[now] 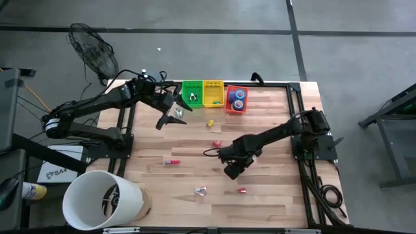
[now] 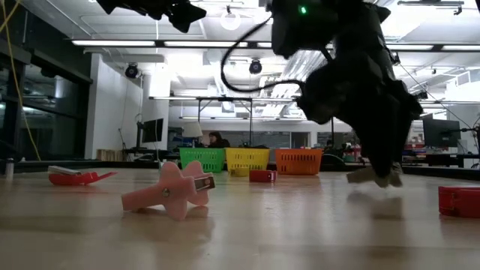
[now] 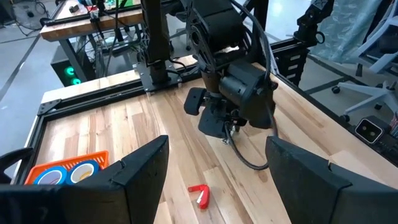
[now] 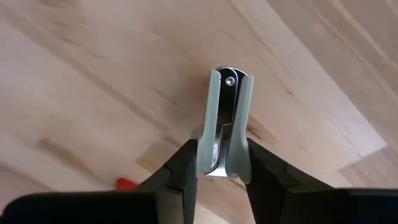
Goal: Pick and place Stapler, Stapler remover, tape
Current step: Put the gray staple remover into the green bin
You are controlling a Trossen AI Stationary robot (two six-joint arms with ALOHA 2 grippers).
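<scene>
**Right tool grips a staple remover mid-desk**

Three baskets [image 1: 213,93] sit at 12 o'clock; the orange one holds tape rolls [image 1: 238,99]. The right tool [image 4: 222,163] is clamped on a pale green staple remover [image 4: 227,118] at desk [image 1: 273,130] centre. The left tool [image 1: 170,117], fingers apart and empty, hovers at 11 o'clock.

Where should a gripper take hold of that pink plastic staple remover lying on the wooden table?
Probably from straight above, pinching across the narrow waist of the pink plastic staple remover: it lies flat on its side, and its flared wings should stop it slipping.
</scene>
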